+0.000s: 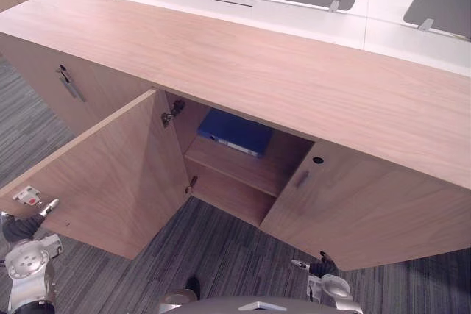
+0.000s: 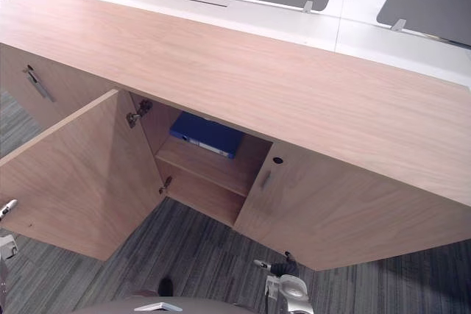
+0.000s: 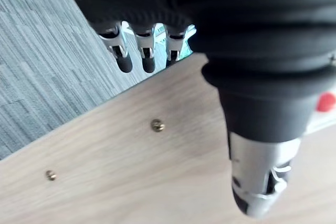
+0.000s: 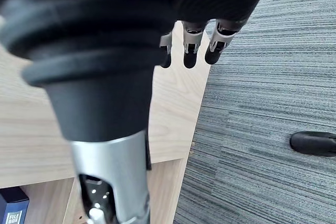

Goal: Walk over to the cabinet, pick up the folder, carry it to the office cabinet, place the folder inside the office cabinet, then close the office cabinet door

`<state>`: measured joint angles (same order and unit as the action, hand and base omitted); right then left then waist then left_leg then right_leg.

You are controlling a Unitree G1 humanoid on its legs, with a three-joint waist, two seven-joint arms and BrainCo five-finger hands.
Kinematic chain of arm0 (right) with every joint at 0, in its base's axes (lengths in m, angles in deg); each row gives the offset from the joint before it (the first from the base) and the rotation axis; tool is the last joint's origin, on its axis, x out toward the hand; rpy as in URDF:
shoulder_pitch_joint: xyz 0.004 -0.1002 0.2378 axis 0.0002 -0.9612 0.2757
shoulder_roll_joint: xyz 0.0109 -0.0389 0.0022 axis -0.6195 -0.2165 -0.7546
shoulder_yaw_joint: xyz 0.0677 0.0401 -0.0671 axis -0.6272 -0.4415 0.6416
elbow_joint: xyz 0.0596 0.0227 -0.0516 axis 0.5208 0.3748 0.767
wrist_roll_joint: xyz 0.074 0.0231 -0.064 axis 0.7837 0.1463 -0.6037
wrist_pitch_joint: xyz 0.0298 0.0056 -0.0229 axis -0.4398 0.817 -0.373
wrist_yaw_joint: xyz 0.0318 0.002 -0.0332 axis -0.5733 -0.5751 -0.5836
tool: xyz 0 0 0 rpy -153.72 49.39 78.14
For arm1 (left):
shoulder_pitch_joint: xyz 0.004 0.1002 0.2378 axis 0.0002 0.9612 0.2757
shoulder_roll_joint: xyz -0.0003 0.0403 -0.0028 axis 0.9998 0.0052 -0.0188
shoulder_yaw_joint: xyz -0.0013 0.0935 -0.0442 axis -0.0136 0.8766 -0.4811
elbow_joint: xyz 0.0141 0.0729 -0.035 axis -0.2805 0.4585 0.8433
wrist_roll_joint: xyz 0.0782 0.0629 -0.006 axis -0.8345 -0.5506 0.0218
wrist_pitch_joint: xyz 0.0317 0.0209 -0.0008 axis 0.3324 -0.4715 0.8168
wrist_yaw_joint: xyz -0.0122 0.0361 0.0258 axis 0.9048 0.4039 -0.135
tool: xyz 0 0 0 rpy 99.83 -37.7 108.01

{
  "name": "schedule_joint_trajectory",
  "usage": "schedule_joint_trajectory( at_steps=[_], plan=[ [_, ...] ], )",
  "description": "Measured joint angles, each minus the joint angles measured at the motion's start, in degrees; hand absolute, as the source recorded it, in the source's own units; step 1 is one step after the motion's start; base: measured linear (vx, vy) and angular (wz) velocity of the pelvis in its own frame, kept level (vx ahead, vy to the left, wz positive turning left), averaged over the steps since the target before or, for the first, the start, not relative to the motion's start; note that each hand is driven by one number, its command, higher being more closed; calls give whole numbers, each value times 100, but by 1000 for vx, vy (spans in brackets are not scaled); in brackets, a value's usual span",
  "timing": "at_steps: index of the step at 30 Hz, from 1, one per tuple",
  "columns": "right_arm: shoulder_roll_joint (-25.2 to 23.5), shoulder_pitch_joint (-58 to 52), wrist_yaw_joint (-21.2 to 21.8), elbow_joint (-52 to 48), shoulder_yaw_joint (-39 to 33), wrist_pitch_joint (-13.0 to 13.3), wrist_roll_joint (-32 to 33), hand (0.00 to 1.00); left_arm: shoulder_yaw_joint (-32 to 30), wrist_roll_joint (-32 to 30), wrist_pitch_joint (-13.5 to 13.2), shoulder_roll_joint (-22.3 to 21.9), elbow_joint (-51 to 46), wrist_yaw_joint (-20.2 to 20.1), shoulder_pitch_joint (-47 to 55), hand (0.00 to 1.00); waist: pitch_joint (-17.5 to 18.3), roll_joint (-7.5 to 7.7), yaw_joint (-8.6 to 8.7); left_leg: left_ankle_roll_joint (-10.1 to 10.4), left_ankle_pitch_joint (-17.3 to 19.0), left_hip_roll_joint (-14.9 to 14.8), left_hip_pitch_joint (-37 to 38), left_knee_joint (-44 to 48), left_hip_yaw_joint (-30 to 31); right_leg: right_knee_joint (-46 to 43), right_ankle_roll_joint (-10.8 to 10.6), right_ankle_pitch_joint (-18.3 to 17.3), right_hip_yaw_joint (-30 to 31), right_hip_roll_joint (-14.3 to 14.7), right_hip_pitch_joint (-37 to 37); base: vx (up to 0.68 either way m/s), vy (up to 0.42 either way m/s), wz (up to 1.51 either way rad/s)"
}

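My left hand (image 3: 257, 182) has its fingers (image 3: 123, 59) straight and empty at the open cabinet door (image 1: 110, 174); I cannot tell whether they touch it. My right hand (image 4: 191, 51) hangs slack and holds nothing, low by the right-hand door (image 1: 368, 204). The blue folder (image 1: 235, 131) lies on the upper shelf (image 1: 243, 170) inside the office cabinet (image 1: 257, 71), its far end hidden under the top.

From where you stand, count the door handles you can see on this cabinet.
2. One handle on the closed door at far left; another on the door right of the open compartment. The swung-open door shows its inner face, so its handle may be hidden.
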<state>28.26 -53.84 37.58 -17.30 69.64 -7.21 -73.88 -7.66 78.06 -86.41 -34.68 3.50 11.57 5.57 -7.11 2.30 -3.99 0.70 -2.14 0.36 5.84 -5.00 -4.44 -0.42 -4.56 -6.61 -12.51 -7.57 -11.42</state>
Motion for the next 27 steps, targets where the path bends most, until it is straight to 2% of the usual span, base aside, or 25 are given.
schedule_joint_trajectory(
  at_steps=[4,9,13,16,18,20,21,27],
  plan=[
    [-6,-19,6,11,0,-4,-4,0,263,93,-3,-391,-426,-59,406,0,2,-1,-94,-13,-11,20,-5,0,5,-29,0,0,0,-19,11,-34,-14,1],
    [-22,-57,9,12,0,-15,-143,0,695,349,-24,-796,-1131,-170,1037,0,24,-28,-122,-59,-81,47,-78,1,60,-99,-2,1,-23,-45,87,-57,-11,7],
    [-124,-59,13,84,23,-58,-225,0,1212,363,-32,-967,-1315,-408,1344,0,37,-50,-120,-77,-154,49,-96,1,88,-140,-27,18,-27,-55,126,-76,-5,4],
    [-222,-84,24,171,66,-75,-228,0,1755,357,-22,-1062,-1333,-739,1513,0,51,-77,-103,-81,-184,43,-99,1,78,-147,-15,35,21,-58,148,-105,3,-4],
    [-234,-123,46,172,178,-86,-230,0,2354,278,-22,-1139,-1367,-1035,1519,0,86,-124,-35,-49,-189,31,-103,0,30,-184,-12,44,172,-48,210,-113,15,-15],
    [-217,-183,44,172,176,-88,-230,0,2771,170,-62,-1259,-1379,-1190,1597,0,130,-196,-11,-41,-207,21,-120,0,-13,-200,-20,39,319,-32,269,-95,20,-10],
    [-221,-210,43,189,179,-96,-230,0,3015,105,-66,-1340,-1383,-1254,1595,0,164,-237,57,-41,-230,21,-154,0,-9,-202,-34,31,415,-13,311,-96,20,0],
    [-260,-257,14,213,257,-99,-226,0,3907,-234,-51,-1546,-1378,-1426,1373,0,260,-273,364,-51,-234,19,-179,-1,-71,-194,-42,27,665,20,392,-60,25,-9]
  ],
)
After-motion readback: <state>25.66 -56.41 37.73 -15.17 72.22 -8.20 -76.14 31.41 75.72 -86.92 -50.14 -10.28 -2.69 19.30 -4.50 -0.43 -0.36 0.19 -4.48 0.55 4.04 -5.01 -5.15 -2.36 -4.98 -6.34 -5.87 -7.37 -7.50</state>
